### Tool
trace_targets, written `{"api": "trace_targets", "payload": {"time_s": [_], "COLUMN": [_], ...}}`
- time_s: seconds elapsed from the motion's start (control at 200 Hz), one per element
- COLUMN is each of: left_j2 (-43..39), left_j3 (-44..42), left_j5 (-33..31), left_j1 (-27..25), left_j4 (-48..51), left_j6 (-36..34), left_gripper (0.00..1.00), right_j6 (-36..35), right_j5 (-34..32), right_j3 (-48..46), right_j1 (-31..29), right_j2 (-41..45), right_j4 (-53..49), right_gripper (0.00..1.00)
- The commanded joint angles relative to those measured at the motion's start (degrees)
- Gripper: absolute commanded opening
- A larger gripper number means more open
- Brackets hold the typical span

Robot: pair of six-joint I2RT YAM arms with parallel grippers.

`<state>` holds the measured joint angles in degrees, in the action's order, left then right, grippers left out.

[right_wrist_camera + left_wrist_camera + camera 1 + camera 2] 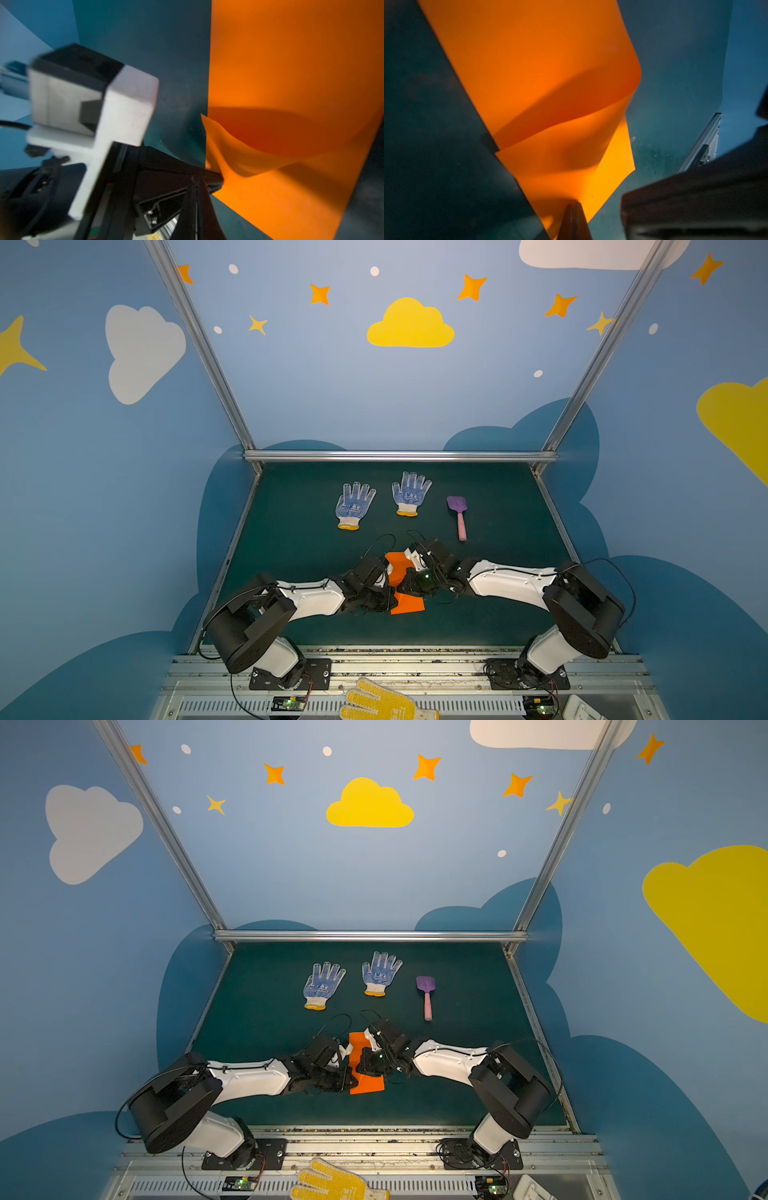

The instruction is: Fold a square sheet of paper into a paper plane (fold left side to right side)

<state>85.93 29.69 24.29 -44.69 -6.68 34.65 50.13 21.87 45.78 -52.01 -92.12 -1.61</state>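
The square sheet of paper (409, 605) (368, 1085) is bright orange and lies partly doubled over on the green mat, between the two arms. One flap curls up off the layer below in the left wrist view (554, 87) and in the right wrist view (291, 83). My left gripper (392, 591) (574, 204) is shut on the raised edge of the sheet. My right gripper (409, 580) (195, 178) is shut, its tip above the left gripper's fingers (216, 180), and no paper shows between its jaws. Both arms hide the sheet's middle in both top views. The paper plane is out of view.
Two blue-dotted gloves (355, 506) (410, 493) and a purple-and-pink toy shovel (458, 514) lie on the far half of the mat (498, 593). A yellow dotted glove (382, 701) rests on the front rail. The left wrist's camera block (93, 93) sits close to the right gripper.
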Motion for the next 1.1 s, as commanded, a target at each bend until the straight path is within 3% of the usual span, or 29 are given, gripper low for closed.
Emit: {"api": "trace_targets", "payload": {"time_s": [0.0,0.456,1.096], "left_j2": [0.6,0.3,0.0], "left_j3": [-1.0,-1.0,-0.8], "left_j5": [-1.8,-1.9,-1.5], "left_j1": [-0.1,-0.1,-0.1], "left_j4": [2.8,3.2,3.4], "left_j6": [-1.2,-1.3,-1.5], "left_gripper": [0.04,0.04,0.04], "right_j6": [-0.2,0.6,-1.8], "right_j5": [-0.3,-1.9,-2.0], "right_j3": [-0.7,-3.3,-6.9], "right_j1": [-0.9,-1.2,7.7], "right_j2": [-1.7,-5.5,-7.0], "right_j4": [-0.1,2.2,2.3], "right_gripper": [0.00,0.00,0.00]}}
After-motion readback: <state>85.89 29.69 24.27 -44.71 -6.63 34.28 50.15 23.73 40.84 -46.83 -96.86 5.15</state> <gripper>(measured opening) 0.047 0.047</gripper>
